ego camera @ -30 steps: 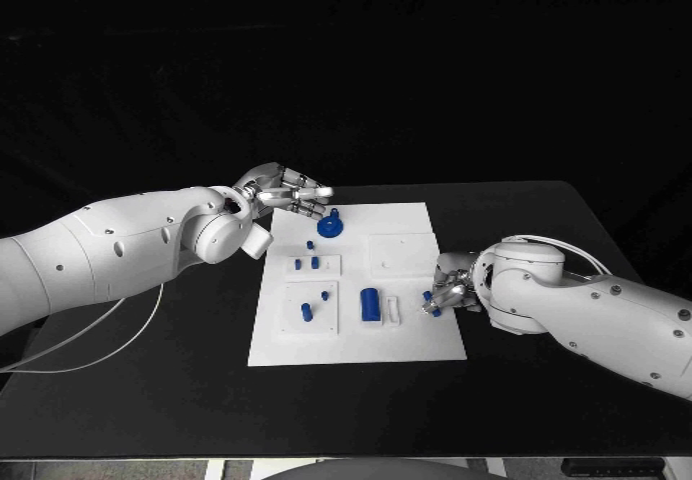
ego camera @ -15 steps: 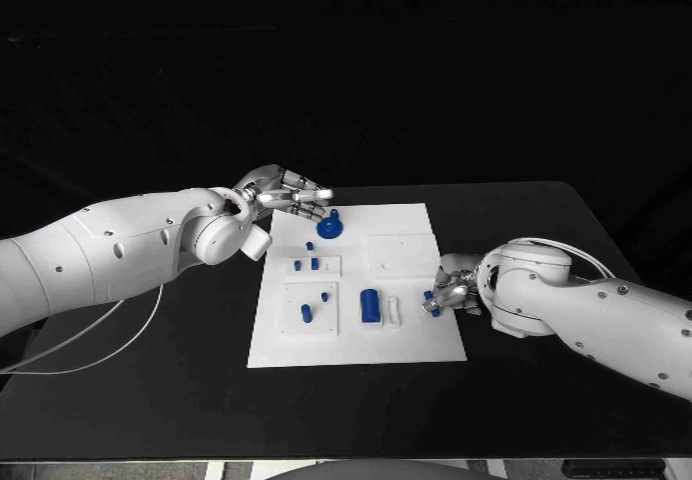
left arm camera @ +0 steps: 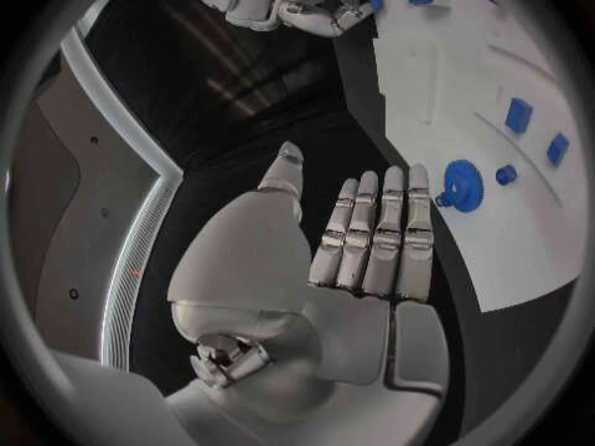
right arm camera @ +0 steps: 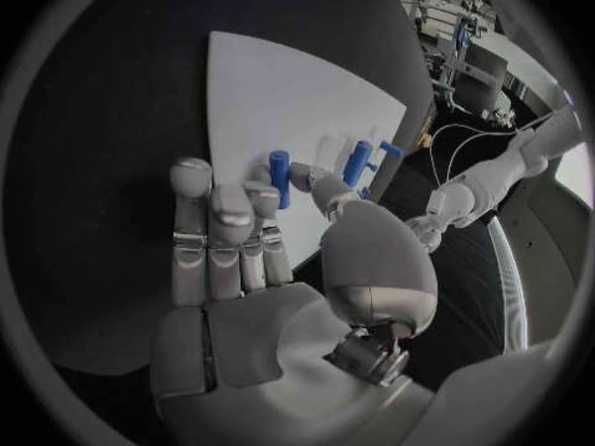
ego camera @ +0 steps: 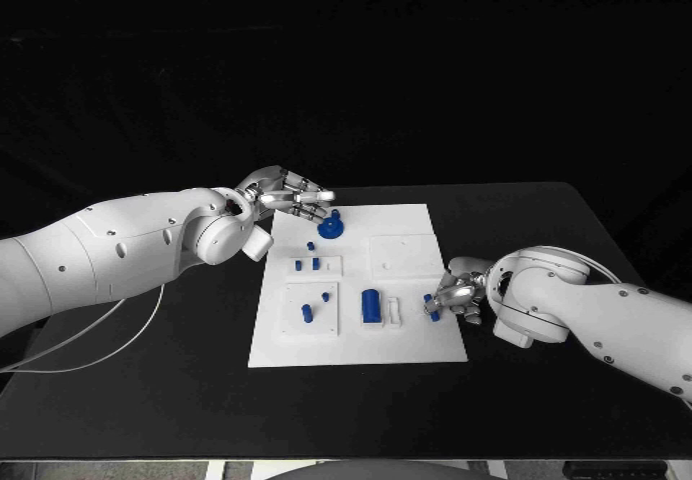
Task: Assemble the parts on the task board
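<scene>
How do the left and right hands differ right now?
The left hand hangs by the task board's far left corner near the blue gear, fingers straight and holding nothing. The right hand sits at the board's right edge, pinching a small blue peg. Both are silver, on white arms.

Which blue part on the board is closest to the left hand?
The blue gear at the board's far edge, just beside the left hand; it is round and toothed, unlike the small pegs.
</scene>
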You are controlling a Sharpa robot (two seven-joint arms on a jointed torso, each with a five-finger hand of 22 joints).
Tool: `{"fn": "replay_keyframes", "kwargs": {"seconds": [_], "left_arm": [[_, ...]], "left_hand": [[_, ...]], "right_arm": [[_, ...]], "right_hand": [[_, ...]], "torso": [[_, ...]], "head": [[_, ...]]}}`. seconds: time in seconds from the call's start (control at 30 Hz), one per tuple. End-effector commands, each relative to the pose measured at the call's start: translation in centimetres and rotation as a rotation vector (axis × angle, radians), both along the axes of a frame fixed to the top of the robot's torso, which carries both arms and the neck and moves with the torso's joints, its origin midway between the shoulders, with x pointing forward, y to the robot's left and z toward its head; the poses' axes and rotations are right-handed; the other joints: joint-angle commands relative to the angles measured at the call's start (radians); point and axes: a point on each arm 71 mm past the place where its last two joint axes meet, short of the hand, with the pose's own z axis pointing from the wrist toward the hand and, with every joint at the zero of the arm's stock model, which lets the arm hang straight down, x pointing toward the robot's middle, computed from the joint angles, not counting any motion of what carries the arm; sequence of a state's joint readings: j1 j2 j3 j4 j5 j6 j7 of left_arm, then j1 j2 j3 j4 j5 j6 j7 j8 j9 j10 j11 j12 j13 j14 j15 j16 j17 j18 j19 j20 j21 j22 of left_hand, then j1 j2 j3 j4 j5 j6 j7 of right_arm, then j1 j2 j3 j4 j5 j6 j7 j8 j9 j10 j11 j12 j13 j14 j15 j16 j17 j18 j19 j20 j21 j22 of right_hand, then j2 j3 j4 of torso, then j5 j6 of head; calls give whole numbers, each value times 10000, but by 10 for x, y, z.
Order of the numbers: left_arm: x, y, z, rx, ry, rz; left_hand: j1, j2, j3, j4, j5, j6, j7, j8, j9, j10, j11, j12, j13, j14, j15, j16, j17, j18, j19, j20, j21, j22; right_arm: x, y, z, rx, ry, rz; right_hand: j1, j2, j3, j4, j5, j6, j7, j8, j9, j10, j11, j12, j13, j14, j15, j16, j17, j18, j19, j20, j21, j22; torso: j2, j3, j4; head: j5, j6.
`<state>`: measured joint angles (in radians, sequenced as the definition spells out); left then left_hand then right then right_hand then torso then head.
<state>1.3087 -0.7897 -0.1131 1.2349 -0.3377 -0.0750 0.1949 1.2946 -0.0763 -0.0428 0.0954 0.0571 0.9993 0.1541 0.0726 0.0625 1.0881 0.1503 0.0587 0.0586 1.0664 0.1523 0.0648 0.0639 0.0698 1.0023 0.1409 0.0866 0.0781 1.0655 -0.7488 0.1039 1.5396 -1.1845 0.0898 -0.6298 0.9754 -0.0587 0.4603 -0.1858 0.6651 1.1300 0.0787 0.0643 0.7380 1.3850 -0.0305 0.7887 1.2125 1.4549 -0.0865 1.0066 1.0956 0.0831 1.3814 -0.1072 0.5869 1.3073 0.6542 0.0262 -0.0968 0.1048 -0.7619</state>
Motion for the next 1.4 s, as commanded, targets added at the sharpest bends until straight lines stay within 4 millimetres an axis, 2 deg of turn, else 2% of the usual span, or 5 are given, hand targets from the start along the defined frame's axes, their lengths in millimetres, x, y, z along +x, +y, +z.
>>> {"fn": "replay_keyframes", "kwargs": {"seconds": [0.03,0.53,0.67,0.83,1.4], "left_arm": [[-1,-3,0,39,22,-204],[-1,-2,0,119,47,-210],[-1,-2,0,126,47,-203],[-1,-4,0,126,50,-228],[-1,-4,0,133,65,-247]], "left_hand": [[25,108,15,-81,-4,-53,7,46,9,-56,-20,10,15,-39,8,-28,11,-7,-74,-9,-30,-2],[28,107,12,-107,1,-53,2,44,9,-53,-22,9,14,-38,11,-27,12,-14,-85,-7,-33,-3],[23,82,28,-85,-1,-57,6,42,9,-63,-19,10,15,-40,9,-28,11,-15,-87,-9,-31,-2],[13,57,35,-58,3,-63,10,41,10,-71,-17,8,14,-35,9,-26,12,-15,-87,-10,-30,-2],[32,12,68,4,0,-73,12,42,9,-80,-16,9,14,-33,8,-27,12,-15,-86,-12,-27,-1]], "right_arm": [[-7,3,-2,433,668,-286],[-13,18,7,975,828,-171],[-10,23,5,977,911,-116],[-6,27,2,952,990,-91],[-3,47,-3,949,1191,293]], "right_hand": [[194,97,371,-431,-40,87,-14,-6,-6634,-25,-63,52,-7,27,-71,-51,8,-200,58,-9,-40,625],[259,127,19,-371,-58,193,-56,-8,-6627,-33,-84,31,-25,31,-90,-72,7,-246,136,-37,-198,636],[242,153,-101,-314,-395,197,-67,-10,-6632,-47,-80,15,-31,29,-87,-90,-4,-256,132,-34,-294,620],[264,185,-232,-231,-484,242,-85,-1,-6626,-68,-81,-6,-47,27,-93,-111,-17,-274,153,-44,-377,612],[295,268,-743,-33,-667,283,-123,-8,-6630,-67,-86,21,-75,38,-92,-124,-15,-305,232,-44,-572,617]], "torso": [[-15,-18,-4],[-21,-31,12],[-13,-32,-13],[-9,-38,21],[-10,-12,-12]], "head": [[-26,12],[51,47],[70,96],[89,91],[122,52]]}}
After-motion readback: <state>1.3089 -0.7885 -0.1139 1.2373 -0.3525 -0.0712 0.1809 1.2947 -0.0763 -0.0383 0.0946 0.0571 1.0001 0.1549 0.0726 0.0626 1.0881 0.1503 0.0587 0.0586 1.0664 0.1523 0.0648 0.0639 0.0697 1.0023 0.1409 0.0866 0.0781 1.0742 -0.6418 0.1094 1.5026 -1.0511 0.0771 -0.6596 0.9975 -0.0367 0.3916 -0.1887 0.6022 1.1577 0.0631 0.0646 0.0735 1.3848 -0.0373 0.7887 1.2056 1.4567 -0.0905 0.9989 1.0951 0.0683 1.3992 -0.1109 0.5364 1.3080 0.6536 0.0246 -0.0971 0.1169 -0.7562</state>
